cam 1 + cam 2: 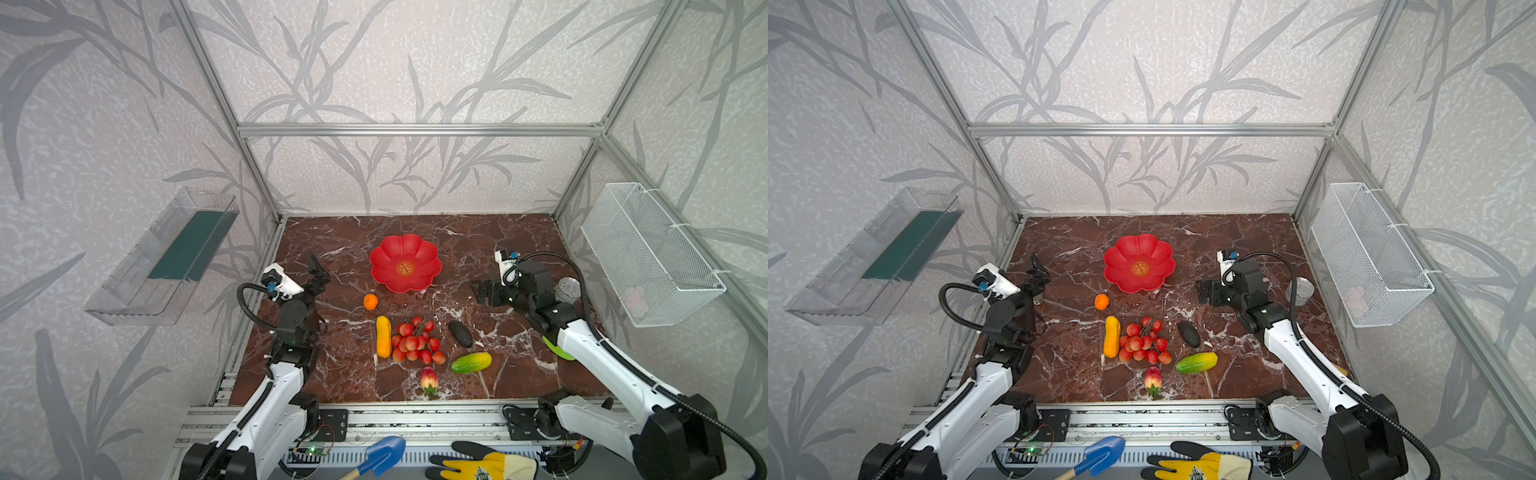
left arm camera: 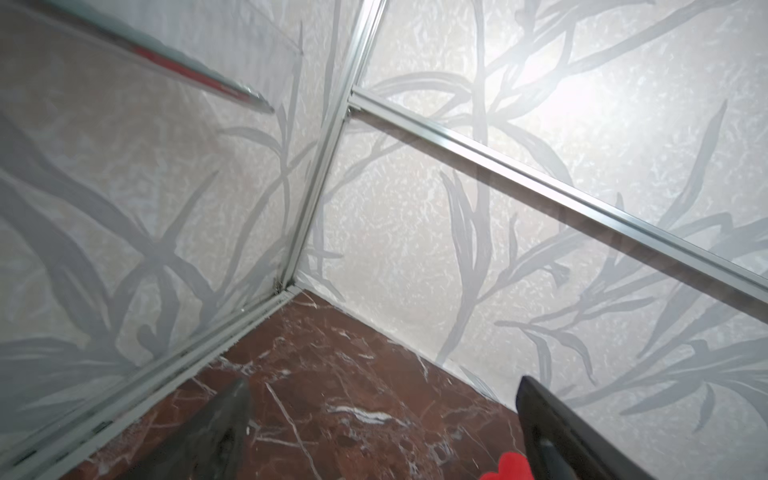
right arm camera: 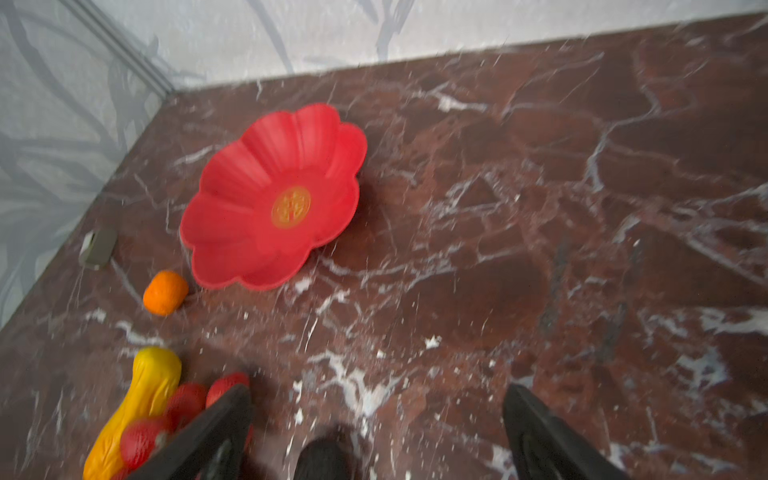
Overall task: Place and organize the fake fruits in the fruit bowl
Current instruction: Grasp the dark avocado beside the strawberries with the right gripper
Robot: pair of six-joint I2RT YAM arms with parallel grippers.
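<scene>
Fruits (image 1: 411, 343) are laid on the brown table (image 1: 332, 374), all outside the red bowl (image 1: 386, 257). An orange ball (image 1: 370, 301) is seen just beside the bowl. Nearer the front, the others are grouped together. The left gripper (image 2: 384, 382) and right gripper (image 3: 378, 388) are held wide open, and nothing is gripped.
</scene>
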